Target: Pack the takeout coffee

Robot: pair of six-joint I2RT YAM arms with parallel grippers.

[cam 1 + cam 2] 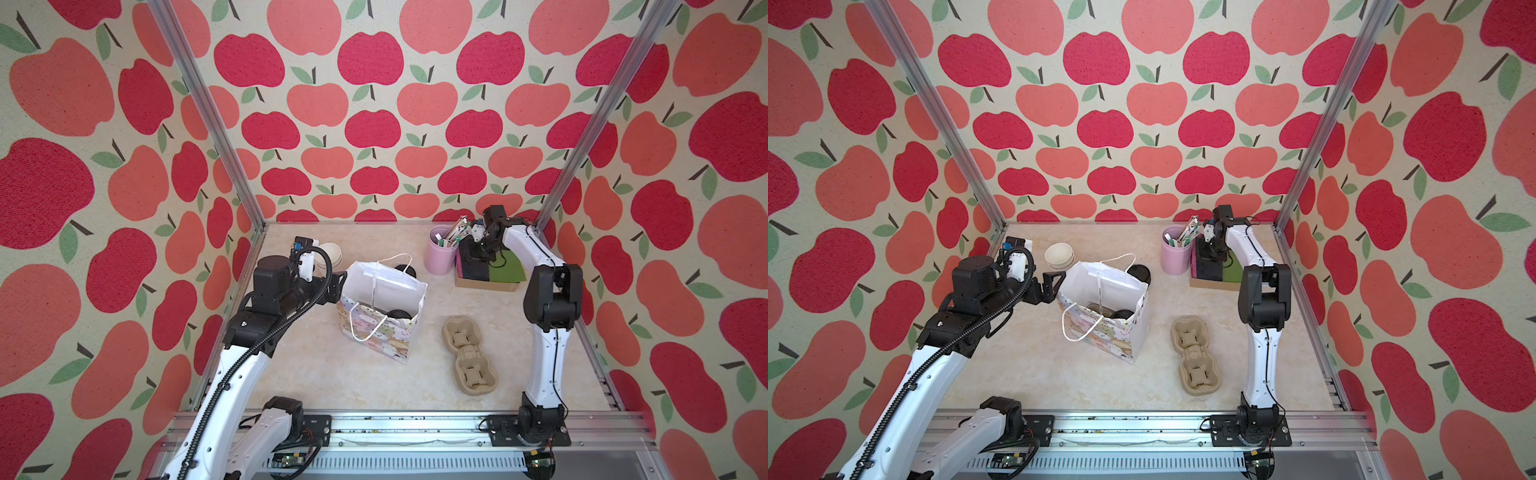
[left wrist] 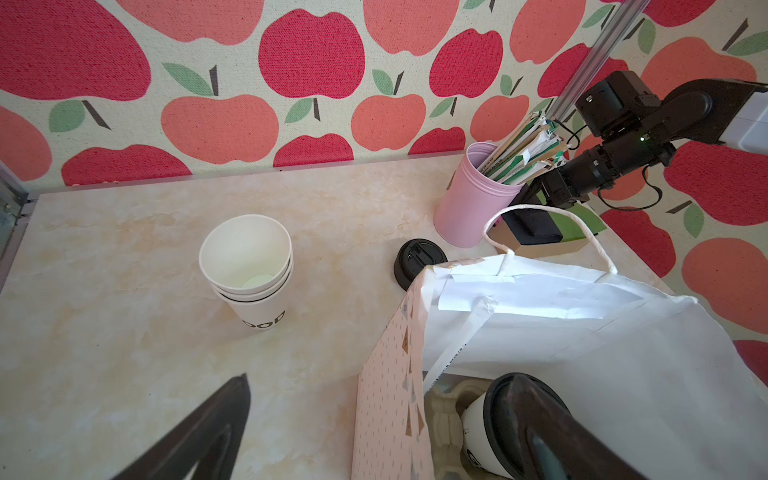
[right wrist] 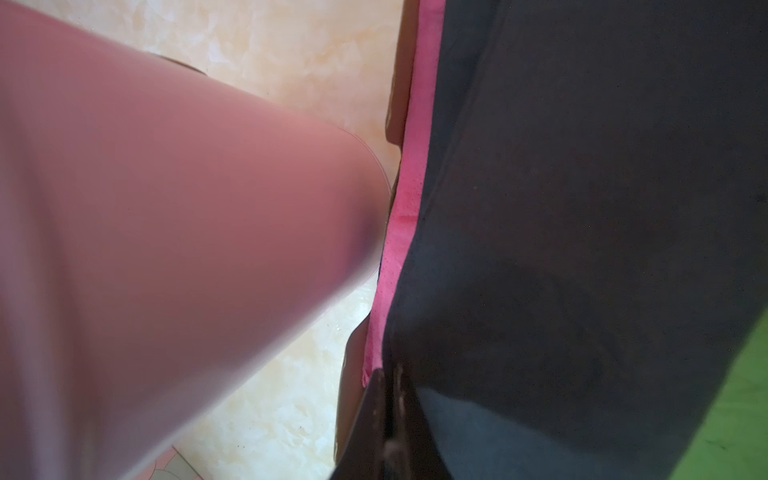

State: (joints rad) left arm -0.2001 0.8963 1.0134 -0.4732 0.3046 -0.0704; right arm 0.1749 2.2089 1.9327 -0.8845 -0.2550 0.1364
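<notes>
The takeout coffee (image 2: pixel 478 419), a white cup with a black lid (image 1: pixel 399 314), stands inside the open paper bag (image 1: pixel 386 291) on a pulp holder. My left gripper (image 2: pixel 380 379) is open beside the bag's left wall. One of its fingers (image 2: pixel 216 424) is outside the bag and the other is at the bag's left edge. A loose black lid (image 2: pixel 415 259) lies on the table behind the bag. My right gripper (image 3: pixel 388 370) is shut, tips down at the edge of the black and pink napkins (image 3: pixel 582 208), next to the pink cup (image 3: pixel 166 249).
A stack of white cups (image 2: pixel 245 257) stands back left. The pink cup (image 1: pixel 439 253) holds sticks beside the napkin box (image 1: pixel 490 274). A second pulp cup carrier (image 1: pixel 469 359) lies right of the bag. Aluminium posts stand at the back corners.
</notes>
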